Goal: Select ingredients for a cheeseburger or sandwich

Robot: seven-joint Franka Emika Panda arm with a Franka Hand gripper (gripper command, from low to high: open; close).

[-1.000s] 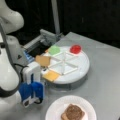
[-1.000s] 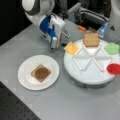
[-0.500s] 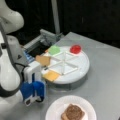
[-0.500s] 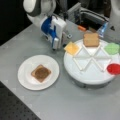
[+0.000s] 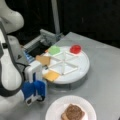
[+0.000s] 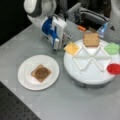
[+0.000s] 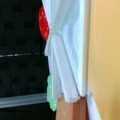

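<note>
Both front views high, angled down from opposite sides, sharing gripper (image 5: 35, 93) (image 6: 56, 41); wrist view pressed close beside it.

Lab: grey bench (image 6: 75, 105), black backdrop, perforated black board (image 6: 15, 107).

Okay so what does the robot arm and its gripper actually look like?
The arm has glossy white rounded shells with dark grey joints. A white boxy block carries the gripper, which has a chunky bright blue mount and small dark grey fingers. No markings are legible.
</note>
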